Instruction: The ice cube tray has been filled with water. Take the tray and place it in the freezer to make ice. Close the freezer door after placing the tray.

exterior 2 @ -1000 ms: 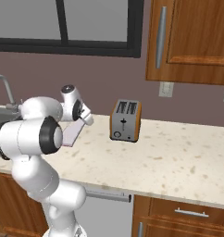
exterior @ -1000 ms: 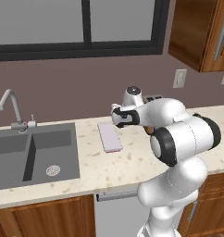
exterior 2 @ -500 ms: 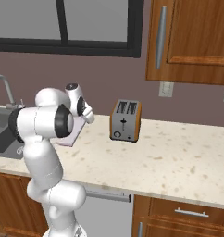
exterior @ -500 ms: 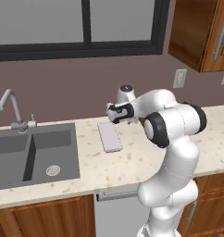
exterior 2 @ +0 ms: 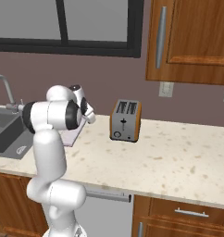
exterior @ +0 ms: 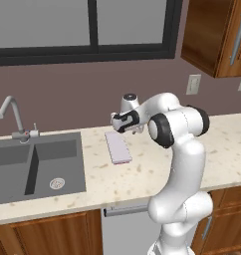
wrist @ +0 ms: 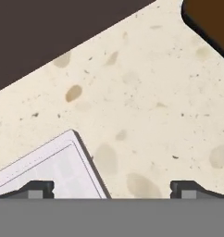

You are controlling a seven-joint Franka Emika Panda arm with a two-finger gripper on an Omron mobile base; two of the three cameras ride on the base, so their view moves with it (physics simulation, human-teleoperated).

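Ice cube tray (exterior: pixel 118 147) lies flat on the countertop (exterior: pixel 142 174), just right of the sink (exterior: pixel 35 167). Long axis runs from the back wall toward the counter's front edge, angled slightly rightward at the near end in the left base view. Thin, narrow rectangle, pale lavender-white, with a raised rim; faint grid of compartments visible in the hand view (wrist: pixel 53 171), where only one corner of it is in frame, the rest cut off at the bottom and left edges.

In the right base view the tray (exterior 2: pixel 72 136) is mostly hidden behind the arm's elbow and forearm; only a pale sliver shows. Whether water sits in the compartments cannot be made out.

Gripper (exterior: pixel 123 131) hovers over the tray's far end, near the wall, fingers spread wide and holding nothing. In the hand view the two dark fingertips (wrist: pixel 37 188) sit far apart, one over the tray corner, the other over bare counter. Contact with the tray cannot be confirmed.

Countertop is cream stone with tan and brown speckles. Sink is dark grey, two basins, with a curved metal faucet (exterior: pixel 10 117). Toaster (exterior 2: pixel 125 120), steel face and orange-brown sides, stands well apart on the right. Wood cabinets (exterior 2: pixel 188 39) hang above it.
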